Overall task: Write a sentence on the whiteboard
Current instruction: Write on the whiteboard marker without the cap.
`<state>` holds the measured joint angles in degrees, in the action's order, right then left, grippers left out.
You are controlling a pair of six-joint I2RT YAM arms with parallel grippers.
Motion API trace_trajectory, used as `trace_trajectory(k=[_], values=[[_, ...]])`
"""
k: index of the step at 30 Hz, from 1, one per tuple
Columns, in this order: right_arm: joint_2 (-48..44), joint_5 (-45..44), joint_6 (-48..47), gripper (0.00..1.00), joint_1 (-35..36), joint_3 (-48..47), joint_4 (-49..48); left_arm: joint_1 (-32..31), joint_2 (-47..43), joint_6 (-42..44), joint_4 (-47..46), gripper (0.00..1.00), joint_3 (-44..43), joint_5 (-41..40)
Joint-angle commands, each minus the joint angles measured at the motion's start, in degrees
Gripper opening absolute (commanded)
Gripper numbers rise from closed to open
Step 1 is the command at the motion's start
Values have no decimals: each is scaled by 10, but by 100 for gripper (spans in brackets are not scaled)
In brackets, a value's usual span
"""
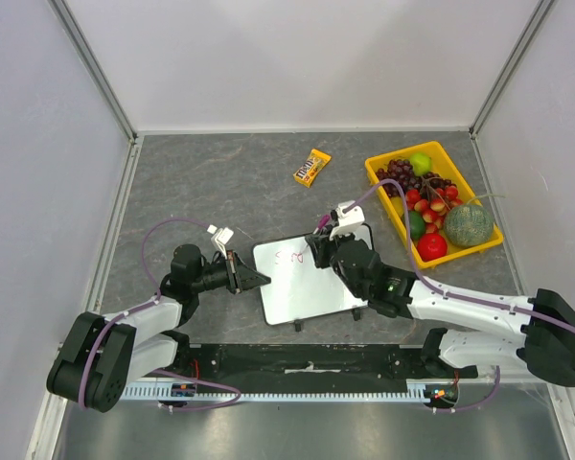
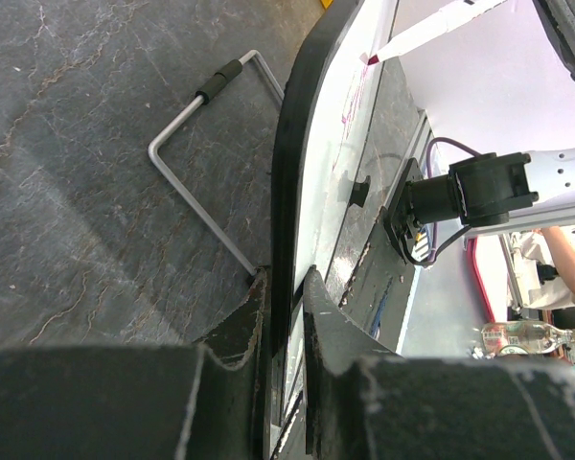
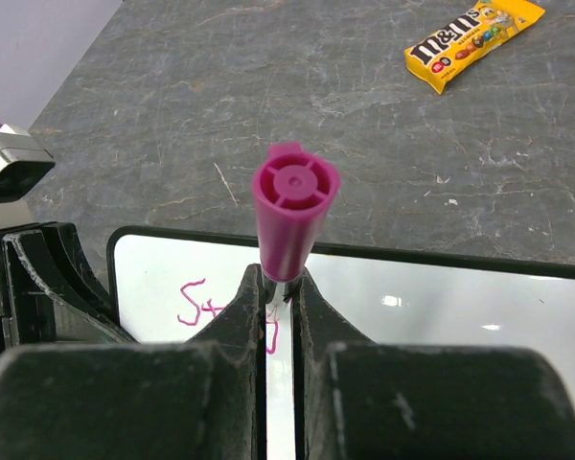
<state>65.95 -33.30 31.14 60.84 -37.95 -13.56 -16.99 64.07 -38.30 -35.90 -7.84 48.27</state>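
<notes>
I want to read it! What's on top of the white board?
The whiteboard carries pink handwriting, just a couple of letters showing. The right gripper holds a pink marker over it; its fingers cover anything written beside them. The left gripper pinches the board's edge.

The whiteboard (image 1: 302,287) has a glossy white face that catches small highlights, edged by a smooth black rim, probably plastic. The table (image 1: 220,182) under it is matt dark grey with pale veins (a stone look, slightly rough). The marker (image 3: 295,192) is smooth magenta plastic. The left gripper (image 2: 284,278) and right gripper (image 3: 278,287) are matt black plastic, scuffed pale at the edges. At twelve o'clock from the board lies a shiny yellow candy wrapper (image 1: 312,167), and at two o'clock a smooth yellow plastic tray (image 1: 374,167). Beside the board is a bent metal rod (image 2: 196,206).
</notes>
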Motion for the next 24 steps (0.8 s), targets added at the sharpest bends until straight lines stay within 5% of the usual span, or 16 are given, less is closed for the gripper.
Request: trace_trajectory(k=[1,24], values=[[10,9,-12,0,-5,-25,1,2,0,26,29,2,12,-35],[-36,26,-6,0,-27,9,-6,2,1,26,29,2,12,-36]])
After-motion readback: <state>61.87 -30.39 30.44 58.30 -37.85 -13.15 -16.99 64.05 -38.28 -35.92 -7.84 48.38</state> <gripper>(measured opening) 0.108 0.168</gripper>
